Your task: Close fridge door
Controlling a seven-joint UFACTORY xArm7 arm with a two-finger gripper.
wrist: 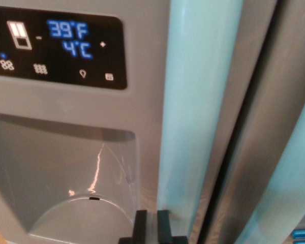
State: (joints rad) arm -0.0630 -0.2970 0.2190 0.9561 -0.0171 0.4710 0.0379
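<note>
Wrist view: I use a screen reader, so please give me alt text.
Close-up of a grey fridge door with a lit display panel reading 39°F above a dispenser recess. Two pale blue handles run vertically; the end effector shows at bottom.

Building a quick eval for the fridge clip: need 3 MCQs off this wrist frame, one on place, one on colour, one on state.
1. Where is the display panel?
A. top of the wrist view's left
B. bottom right
C. centre bottom

2. What colour are the door handles?
A. red
B. light blue
C. black

3. What does the display read?
A. blank
B. 50°F
C. 39°F, 4°C

Answers:
1 A: the dark panel sits above the dispenser recess at upper left.
2 B: both vertical handles look pale blue against the grey door.
3 C: lit blue digits show 39°F over 4°C.

The gripper shows at the bottom edge, fingers close together.
</note>
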